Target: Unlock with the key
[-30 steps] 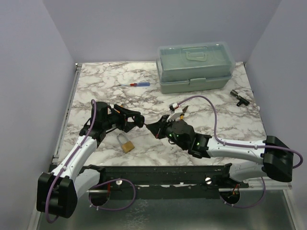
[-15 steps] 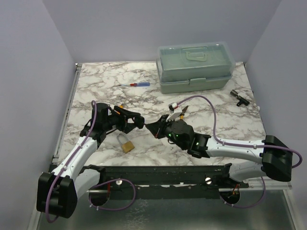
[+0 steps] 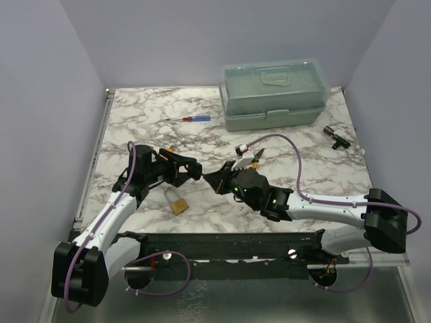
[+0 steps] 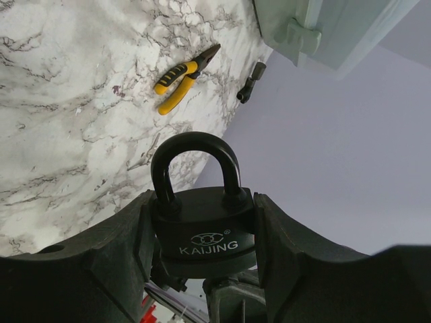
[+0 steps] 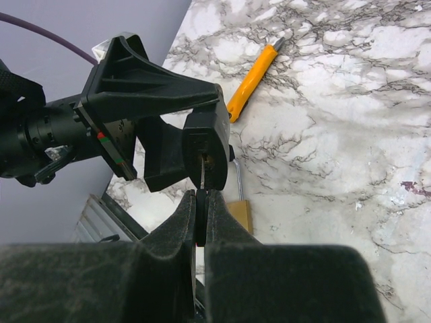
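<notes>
Surface: a white marble-patterned table (image 3: 135, 114) with grey veins, enclosed by plain lilac walls (image 3: 40, 101).
Left gripper (image 3: 194, 169): clamped on the body of a black padlock (image 4: 202, 237), held clear of the table.
Right gripper (image 5: 201, 205): pinched tight on the key (image 5: 201, 176), near the table's middle.
Hidden: the key's bow lay buried between the fingers and only a thin blade showed. The overhead view did not resolve it.
Key axis: ran leftward from the right gripper, with the tip at the padlock's keyhole face. Whether it had entered could not be told.
</notes>
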